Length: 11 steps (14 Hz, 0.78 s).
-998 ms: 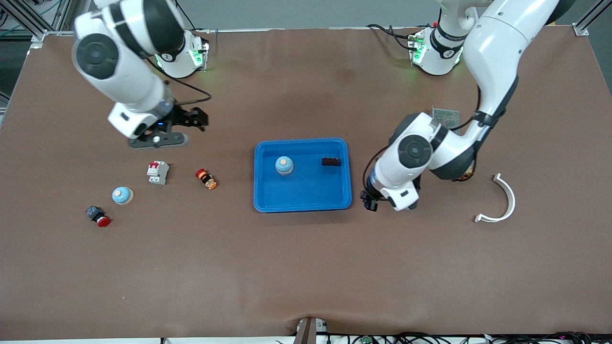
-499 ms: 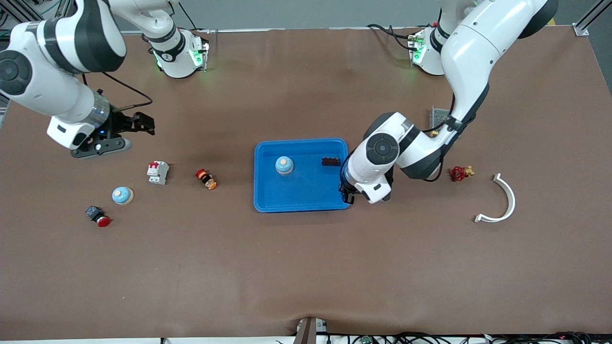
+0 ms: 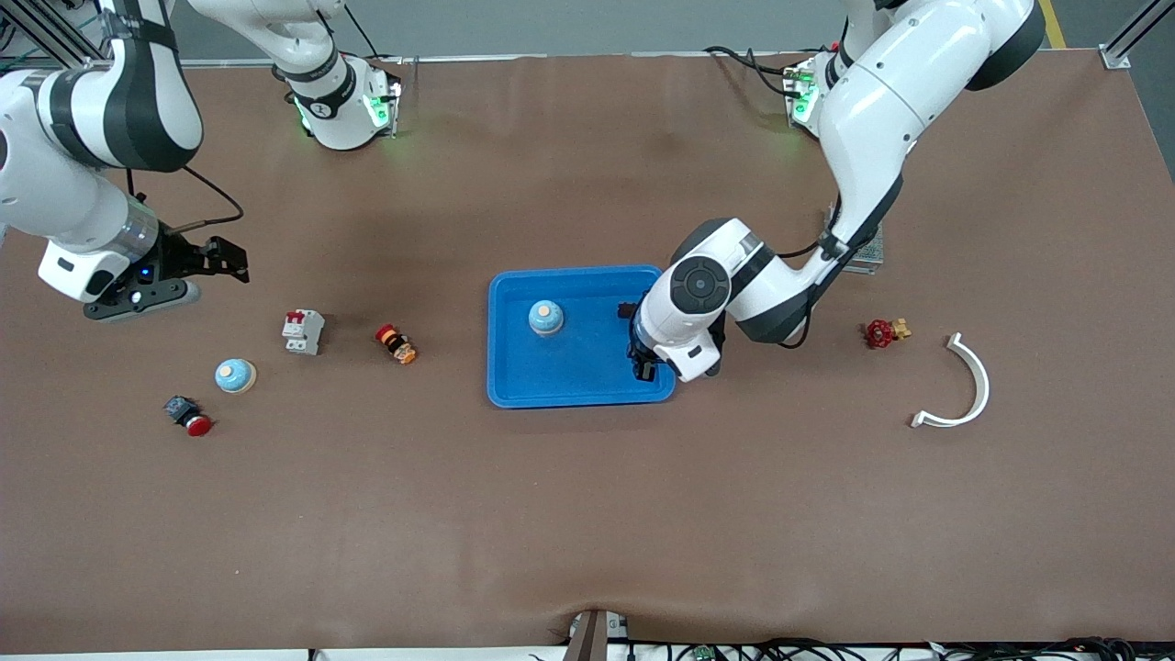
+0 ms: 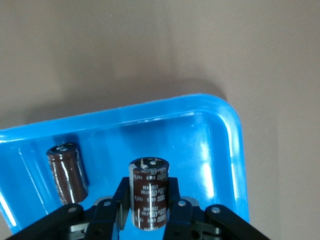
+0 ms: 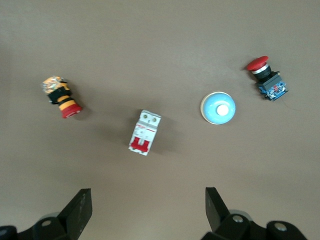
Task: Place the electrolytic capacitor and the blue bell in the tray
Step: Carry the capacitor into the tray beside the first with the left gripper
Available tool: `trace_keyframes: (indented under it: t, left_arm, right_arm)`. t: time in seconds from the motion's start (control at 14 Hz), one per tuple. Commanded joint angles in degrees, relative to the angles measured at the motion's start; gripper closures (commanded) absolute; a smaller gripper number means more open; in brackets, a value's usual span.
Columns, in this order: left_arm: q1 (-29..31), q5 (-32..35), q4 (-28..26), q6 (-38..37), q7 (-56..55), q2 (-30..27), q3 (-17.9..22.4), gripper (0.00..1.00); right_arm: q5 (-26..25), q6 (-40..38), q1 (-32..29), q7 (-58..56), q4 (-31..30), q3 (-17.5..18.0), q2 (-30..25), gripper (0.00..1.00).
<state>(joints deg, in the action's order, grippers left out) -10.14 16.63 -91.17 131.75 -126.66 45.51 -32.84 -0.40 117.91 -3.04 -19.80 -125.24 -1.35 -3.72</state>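
Observation:
My left gripper [image 3: 640, 366] hangs over the bright-blue tray [image 3: 580, 393], above the corner nearest the left arm's end and the front camera. It is shut on an upright dark-brown electrolytic capacitor [image 4: 149, 192]. A second capacitor [image 4: 67, 172] lies in the tray, mostly hidden under the arm in the front view. One blue bell [image 3: 545, 318] sits in the tray. Another blue bell [image 3: 235, 375] rests on the table toward the right arm's end. My right gripper [image 3: 225, 262] is open and holds nothing, above the table near that bell [image 5: 218, 107].
Near the table bell lie a white circuit breaker [image 3: 303, 330], an orange-and-red button [image 3: 396, 344] and a red push button [image 3: 188, 415]. Toward the left arm's end are a red valve [image 3: 884, 331], a white curved piece [image 3: 971, 386] and a small board [image 3: 867, 252].
The left arm has carried the capacitor from beside the tray to over its corner. The right arm has swung outward toward its own end of the table, its gripper staying open.

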Motion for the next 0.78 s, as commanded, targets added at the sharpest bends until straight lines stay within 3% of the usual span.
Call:
trace_keyframes:
  t: [0.0,0.43,0.71]
  left_arm:
    - [-1.7,-0.3,1.6,2.0,-1.9,2.2,1.1,1.0]
    - [-5.9,-0.2,1.0,2.0,-2.5,2.2,5.9,1.0]
    - [-6.0,-0.2,1.3,2.0,-2.5,2.9,6.0,1.0]
  right_arm:
    - [-0.8,4.0,-3.3,-3.9,-1.0,1.0,2.7,0.0]
    - [-0.7,13.8,-6.0,-5.2,-1.5,1.1,11.8,0.0]
    - [-0.7,19.0,-7.2,-5.2,-2.0,1.1,15.6,0.0]
